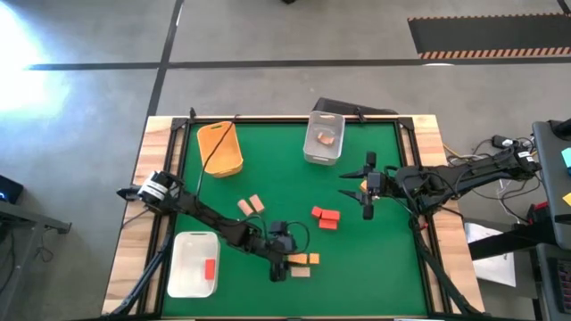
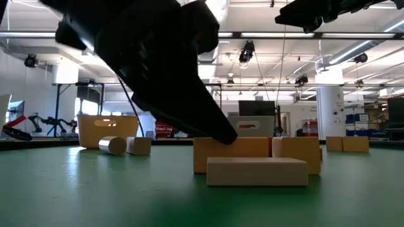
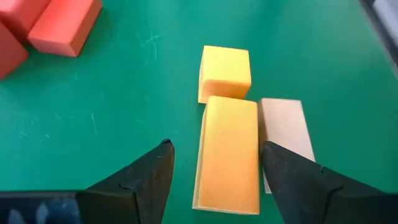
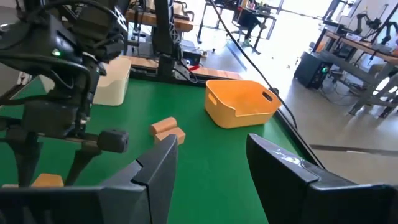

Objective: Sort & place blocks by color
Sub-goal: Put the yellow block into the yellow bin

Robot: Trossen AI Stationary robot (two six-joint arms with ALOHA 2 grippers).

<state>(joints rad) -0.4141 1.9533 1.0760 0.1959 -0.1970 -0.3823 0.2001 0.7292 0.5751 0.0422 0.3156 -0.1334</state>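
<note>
My left gripper [image 3: 217,145] is open and low over a long yellow-orange block [image 3: 228,155] near the table's front. One finger stands on each side of that block; whether either touches it, I cannot tell. A second yellow-orange block [image 3: 225,71] lies at its far end. A pale tan block [image 3: 283,130] lies along its side, partly under one finger [image 3: 298,180]. Red blocks [image 1: 326,218] lie at mid-table, and two tan blocks [image 1: 252,205] lie left of them. My right gripper [image 4: 208,155] waits open and raised at the right [image 1: 354,185].
An orange bin [image 1: 220,148] stands at the far left. A clear bin [image 1: 323,140] at the far middle holds one block. A white bin [image 1: 192,264] at the near left holds a red block [image 1: 210,267]. Bare green mat lies between the block groups.
</note>
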